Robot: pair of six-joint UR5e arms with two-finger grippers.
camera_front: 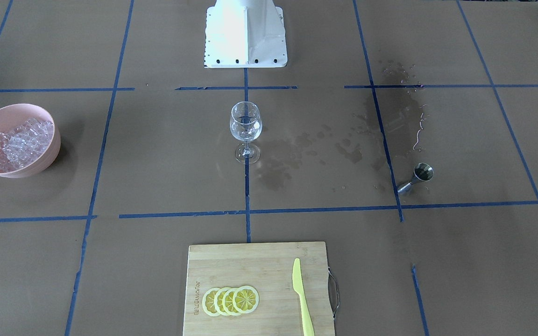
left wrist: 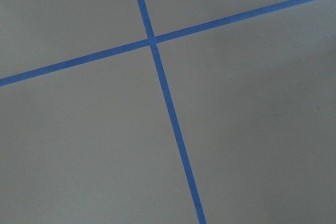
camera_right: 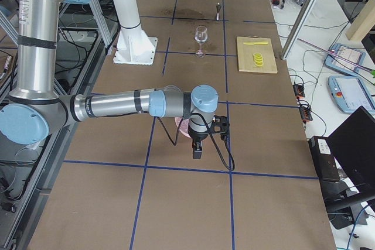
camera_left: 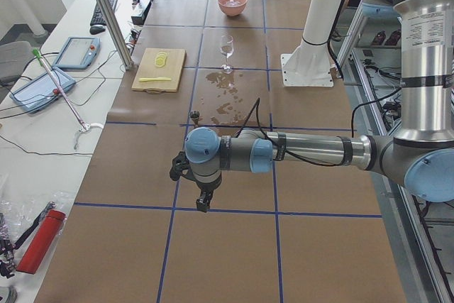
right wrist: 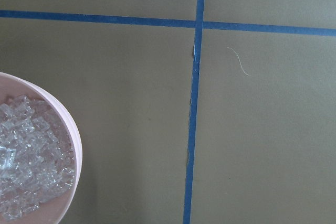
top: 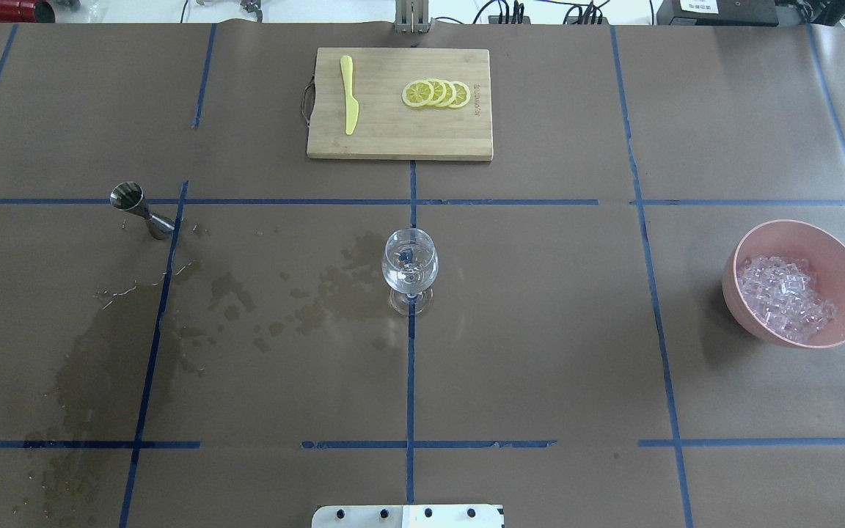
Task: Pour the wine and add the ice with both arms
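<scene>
A clear stemmed wine glass [camera_front: 245, 126] stands at the table's middle [top: 409, 264]. A steel jigger [camera_front: 417, 178] stands on my left side [top: 138, 209]; I cannot make out the wine in it or in the glass. The ice [camera_front: 21, 142] is heaped in a pink bowl [camera_front: 50, 154] on my right side [top: 729, 290], and it also shows in the right wrist view [right wrist: 26, 161]. My left gripper [camera_left: 204, 200] hangs over bare paper beyond the jigger. My right gripper [camera_right: 197, 150] hangs just beside the bowl. I cannot tell whether either is open.
A wooden cutting board [camera_front: 259, 266] with lemon slices [camera_front: 231, 300] and a yellow knife [camera_front: 300, 294] lies at the far edge. Dark wet stains [camera_front: 390, 121] spread between glass and jigger. The white base [camera_front: 245, 32] stands at the near edge.
</scene>
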